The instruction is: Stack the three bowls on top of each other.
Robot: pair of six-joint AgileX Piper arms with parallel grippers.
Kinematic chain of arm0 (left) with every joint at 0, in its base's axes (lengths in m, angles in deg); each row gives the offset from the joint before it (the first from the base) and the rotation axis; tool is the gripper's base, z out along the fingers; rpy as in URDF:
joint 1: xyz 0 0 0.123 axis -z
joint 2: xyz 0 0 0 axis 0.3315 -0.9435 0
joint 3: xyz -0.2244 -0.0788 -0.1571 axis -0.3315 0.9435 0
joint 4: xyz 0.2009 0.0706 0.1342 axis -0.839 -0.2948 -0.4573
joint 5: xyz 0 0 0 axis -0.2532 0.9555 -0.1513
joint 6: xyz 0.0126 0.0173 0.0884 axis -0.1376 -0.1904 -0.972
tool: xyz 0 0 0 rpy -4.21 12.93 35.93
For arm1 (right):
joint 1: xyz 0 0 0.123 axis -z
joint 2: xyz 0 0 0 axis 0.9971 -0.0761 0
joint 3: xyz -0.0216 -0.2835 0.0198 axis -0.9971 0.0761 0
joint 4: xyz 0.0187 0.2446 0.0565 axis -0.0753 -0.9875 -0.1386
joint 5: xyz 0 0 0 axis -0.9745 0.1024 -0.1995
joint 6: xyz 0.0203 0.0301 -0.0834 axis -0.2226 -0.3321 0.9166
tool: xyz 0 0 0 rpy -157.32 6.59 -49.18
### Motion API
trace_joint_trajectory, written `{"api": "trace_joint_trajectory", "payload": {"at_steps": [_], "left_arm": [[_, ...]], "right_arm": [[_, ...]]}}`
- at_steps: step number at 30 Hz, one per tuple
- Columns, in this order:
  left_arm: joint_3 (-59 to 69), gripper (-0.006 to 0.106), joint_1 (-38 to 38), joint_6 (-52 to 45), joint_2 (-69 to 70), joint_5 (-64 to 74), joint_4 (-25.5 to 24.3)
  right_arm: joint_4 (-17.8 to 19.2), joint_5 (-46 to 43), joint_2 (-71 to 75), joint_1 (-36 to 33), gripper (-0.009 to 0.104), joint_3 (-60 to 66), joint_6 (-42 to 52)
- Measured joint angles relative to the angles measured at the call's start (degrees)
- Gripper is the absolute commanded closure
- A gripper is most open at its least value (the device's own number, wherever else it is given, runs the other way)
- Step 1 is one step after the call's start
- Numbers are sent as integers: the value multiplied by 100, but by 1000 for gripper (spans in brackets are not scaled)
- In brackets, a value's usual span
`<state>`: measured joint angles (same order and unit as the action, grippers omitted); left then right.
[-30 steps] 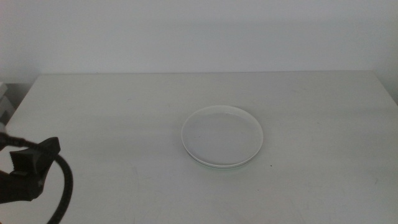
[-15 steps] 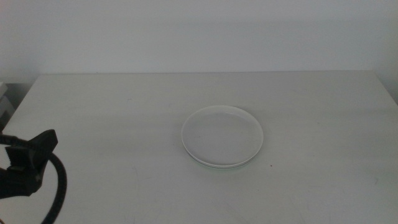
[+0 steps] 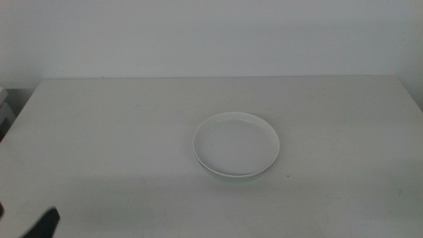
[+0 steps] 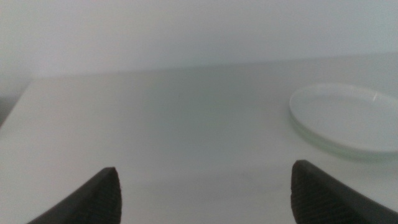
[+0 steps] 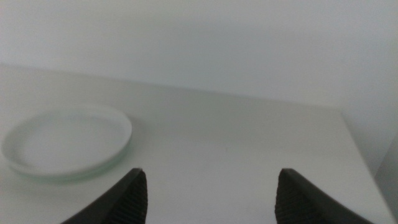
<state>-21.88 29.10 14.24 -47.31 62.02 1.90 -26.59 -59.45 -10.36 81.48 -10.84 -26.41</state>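
The bowls (image 3: 236, 145) sit stacked mid-table, white one on top, well ahead of both sets of jaws and off to the inner side of each. Left gripper (image 4: 205, 193) spread wide, holding nothing; right gripper (image 5: 207, 196) part open, also empty. Bare table (image 3: 119, 132) lies all round the stack.

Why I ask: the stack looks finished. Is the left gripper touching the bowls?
Apart. In the left wrist view the open left gripper has bare table between its jaws and the stacked bowls off to one side.
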Motion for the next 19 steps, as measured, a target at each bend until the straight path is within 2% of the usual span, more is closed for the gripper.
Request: {"api": "trace_joint_trajectory", "payload": {"at_steps": [8,19], "left_arm": [[457,-4,0,0,672,77,0],[457,-4,0,0,688,-26,-68]], "right_arm": [[0,12,709,0,43,1037,0],[6,12,713,5,43,1162,0]]}}
